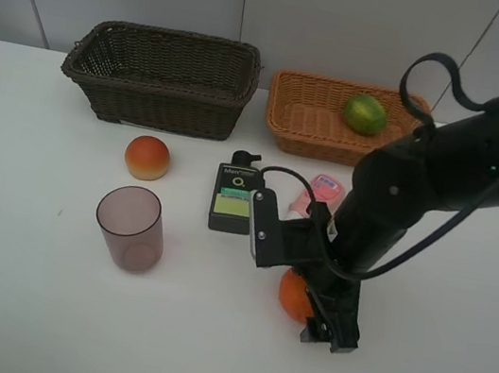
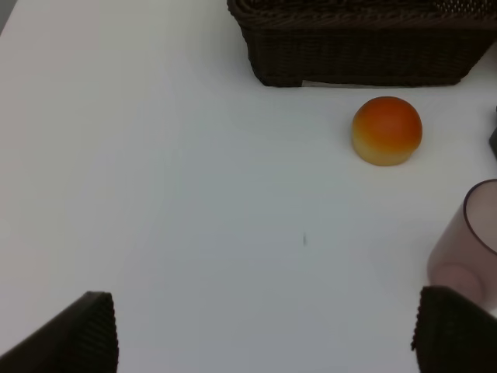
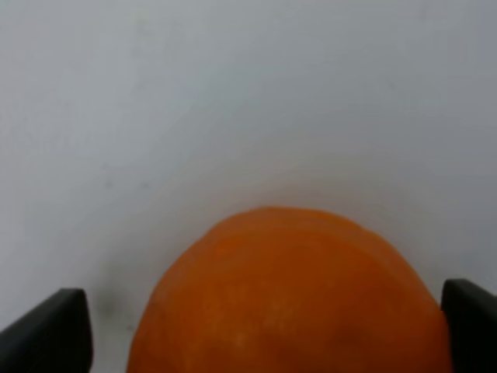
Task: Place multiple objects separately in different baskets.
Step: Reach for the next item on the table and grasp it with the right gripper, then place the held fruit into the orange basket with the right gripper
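Observation:
My right gripper (image 1: 316, 315) is down at the table with its jaws open around the orange (image 1: 293, 294). In the right wrist view the orange (image 3: 287, 295) fills the space between the fingertips (image 3: 48, 334), with a gap on one side. The left gripper (image 2: 264, 334) is open over bare table, with nothing between its fingers. A peach-like fruit (image 1: 147, 157) (image 2: 387, 130) and a mauve cup (image 1: 131, 227) (image 2: 470, 241) stand left of centre. The black bottle (image 1: 234, 198) and pink tube (image 1: 321, 187) lie mid-table. A green fruit (image 1: 365, 113) lies in the light basket (image 1: 289, 121). The dark basket (image 1: 158, 104) holds nothing I can see.
Both baskets stand along the back of the white table (image 1: 13, 281), the dark one at the left. The right arm's body (image 1: 422, 187) and cable hang over the right half and hide part of the pink tube.

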